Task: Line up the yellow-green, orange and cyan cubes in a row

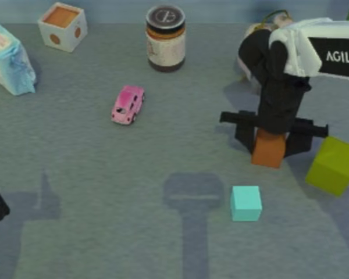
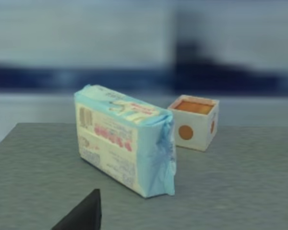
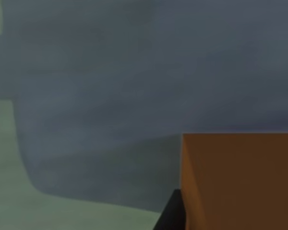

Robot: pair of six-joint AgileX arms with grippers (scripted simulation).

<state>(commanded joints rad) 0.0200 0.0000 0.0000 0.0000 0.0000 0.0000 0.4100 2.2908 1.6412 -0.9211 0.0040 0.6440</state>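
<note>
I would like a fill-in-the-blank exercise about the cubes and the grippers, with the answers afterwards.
1. The right gripper is at the ____ cube.
2. The cube at the table's right edge is ____.
3. The cyan cube lies nearest to the ____ cube.
4. The toy car is ____.

Answers: orange; yellow-green; orange; pink

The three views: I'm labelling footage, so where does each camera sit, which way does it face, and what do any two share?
Top view: above the table, looking down; right arm's claw over the orange cube, left arm at the left edge.
Left wrist view: on the parked left arm, facing the tissue pack and dotted white box; both also show in the top view.
Right wrist view: close on the orange cube, shared with the top view.
</note>
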